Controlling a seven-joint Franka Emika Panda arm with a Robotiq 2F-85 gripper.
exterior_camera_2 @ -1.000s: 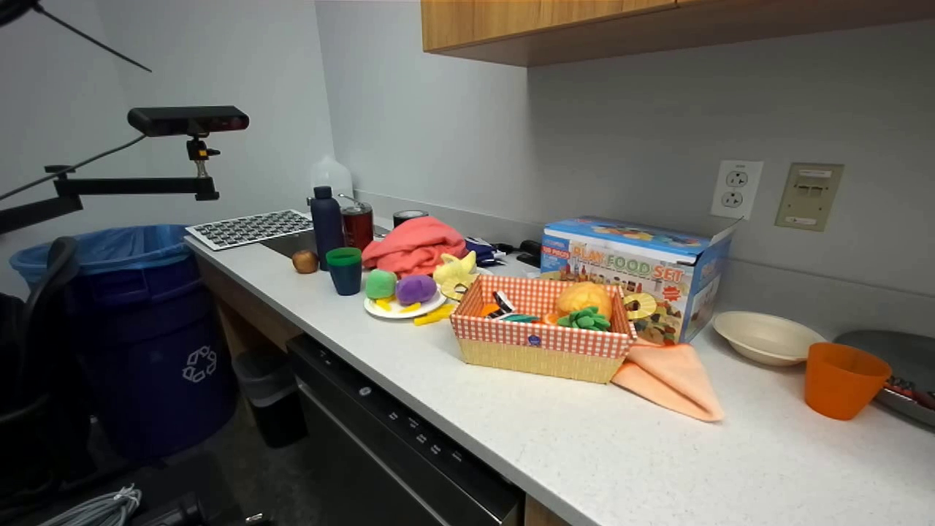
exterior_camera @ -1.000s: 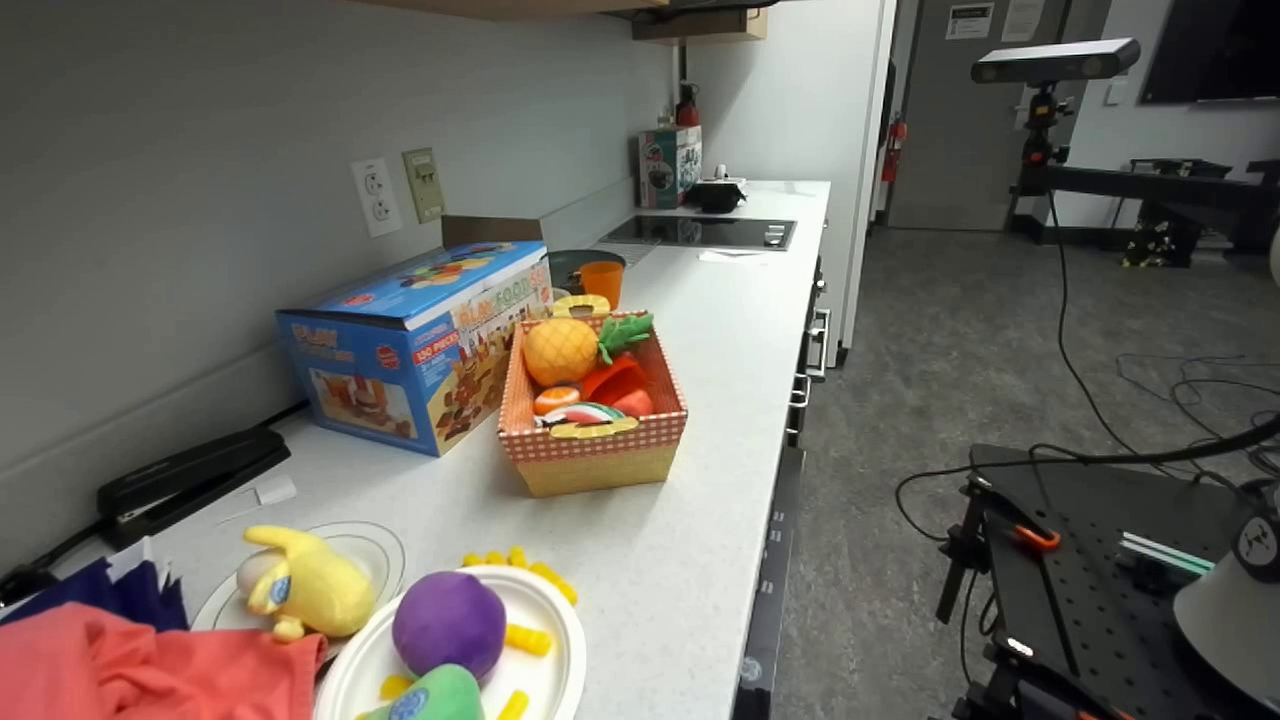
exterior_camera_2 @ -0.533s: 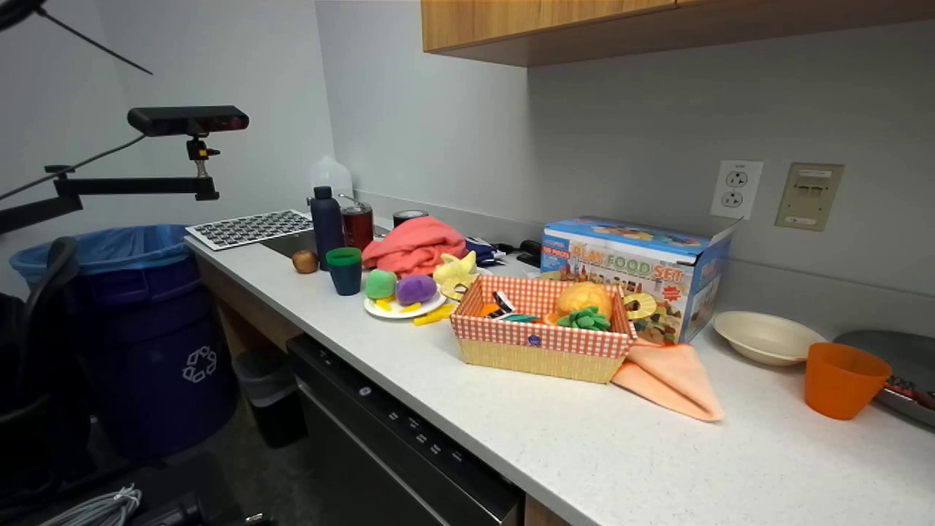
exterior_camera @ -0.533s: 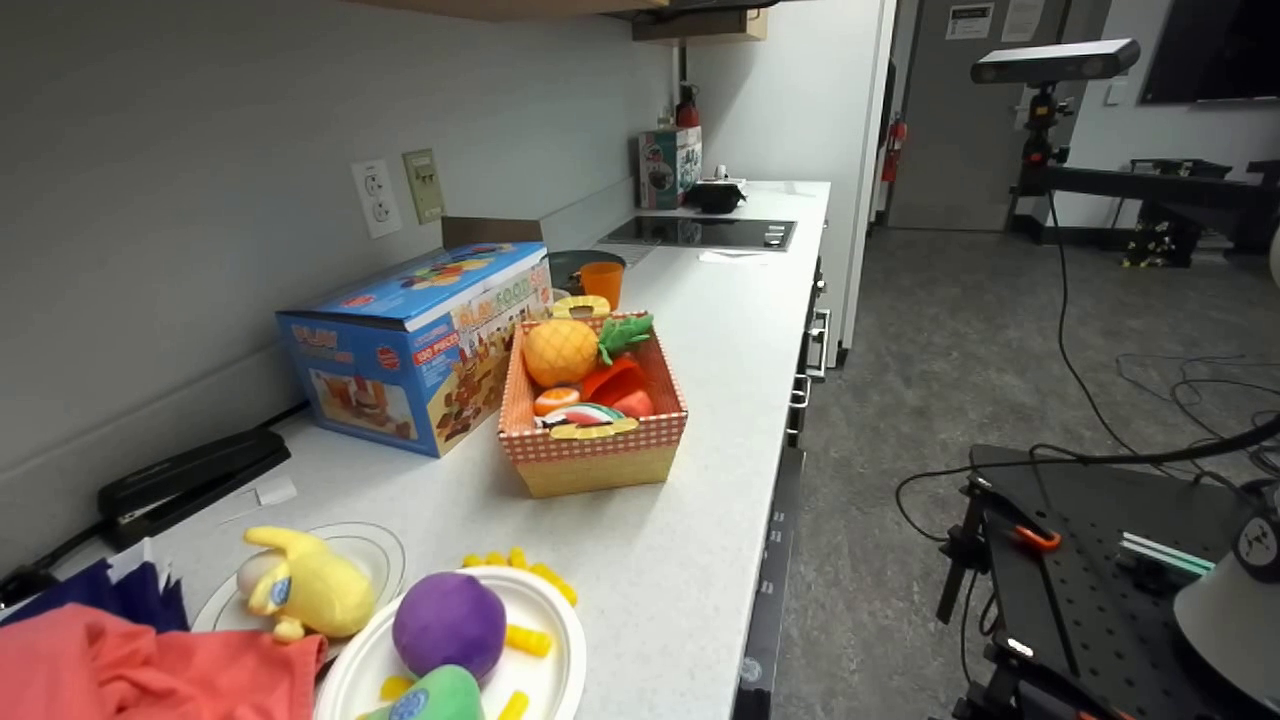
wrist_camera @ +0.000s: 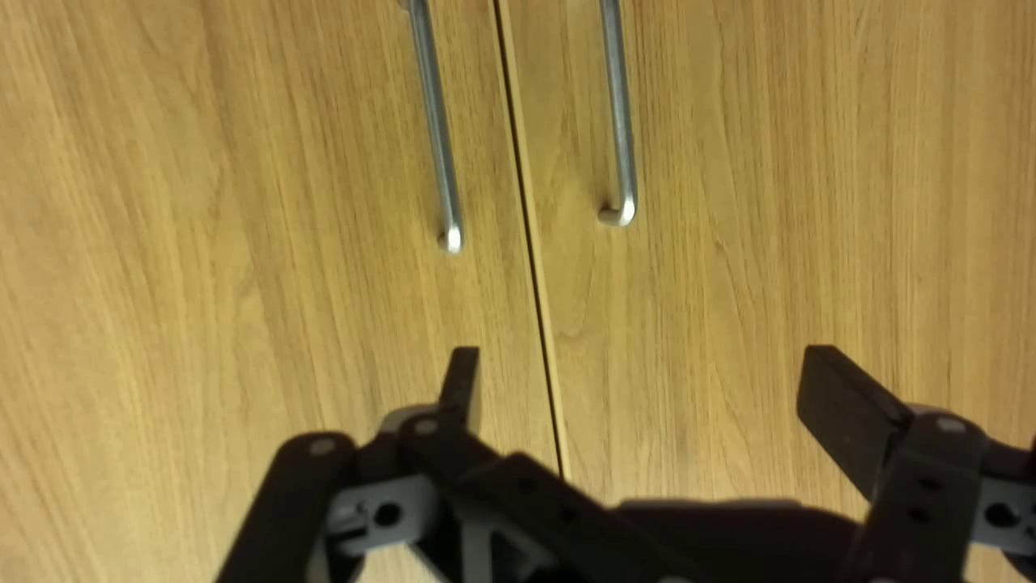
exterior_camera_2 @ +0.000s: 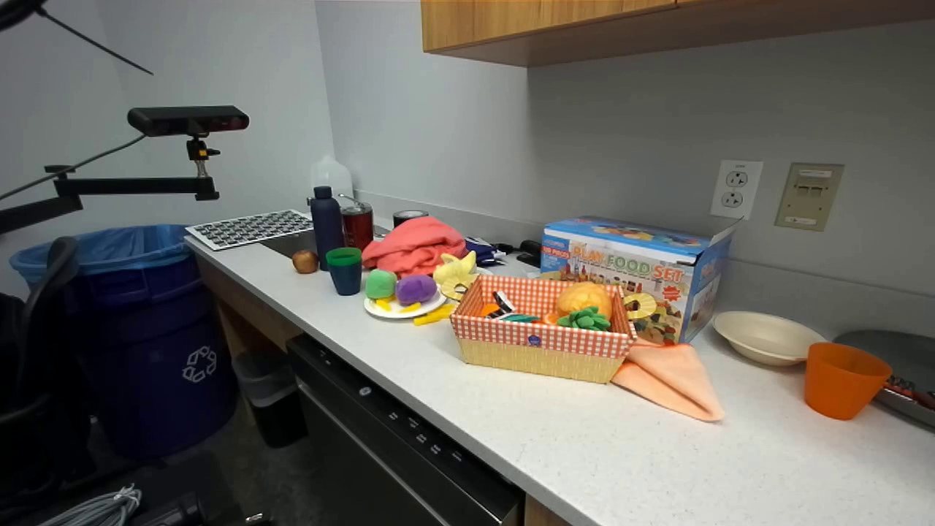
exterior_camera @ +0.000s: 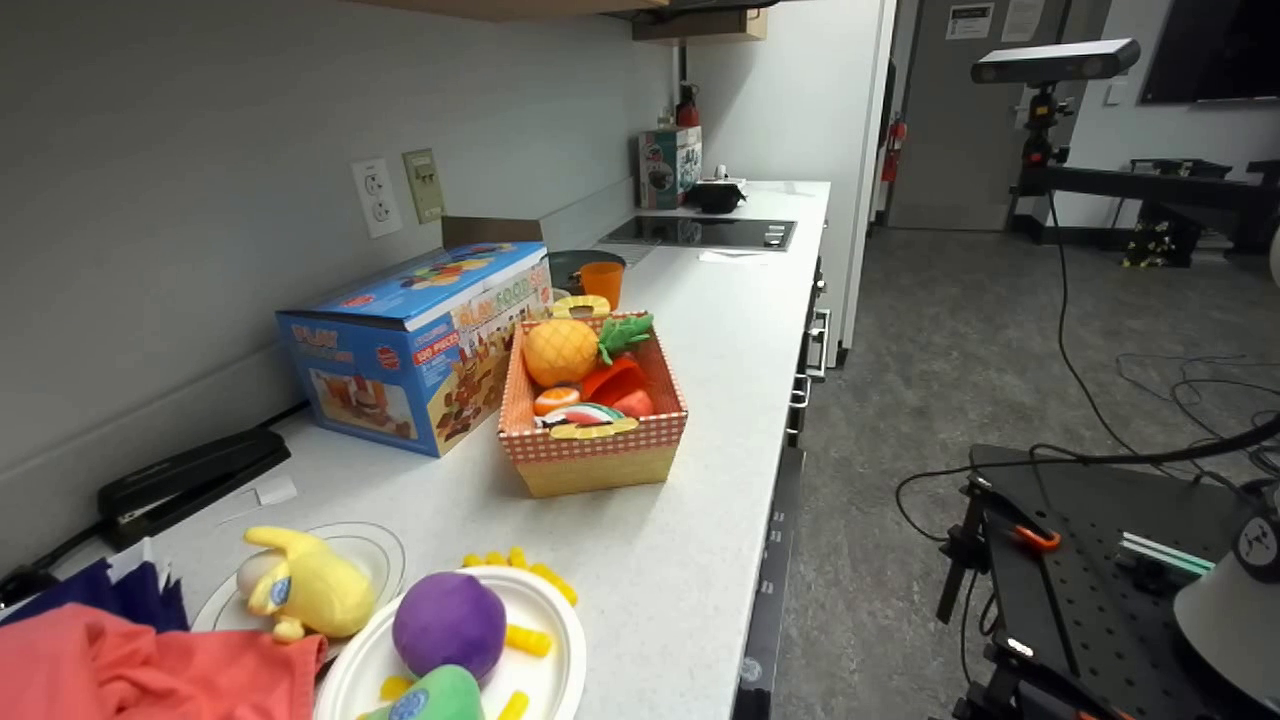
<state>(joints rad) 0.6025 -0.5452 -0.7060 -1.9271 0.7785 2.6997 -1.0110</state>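
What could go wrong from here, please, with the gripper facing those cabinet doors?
The two handles run side by side near where the doors meet, so the open gripper might snag the wrong one. Its fingers show only in the wrist view, so depth may be hard to judge and they could bump the wood. A low swing over the counter might tip the orange cup, which stands upright there.
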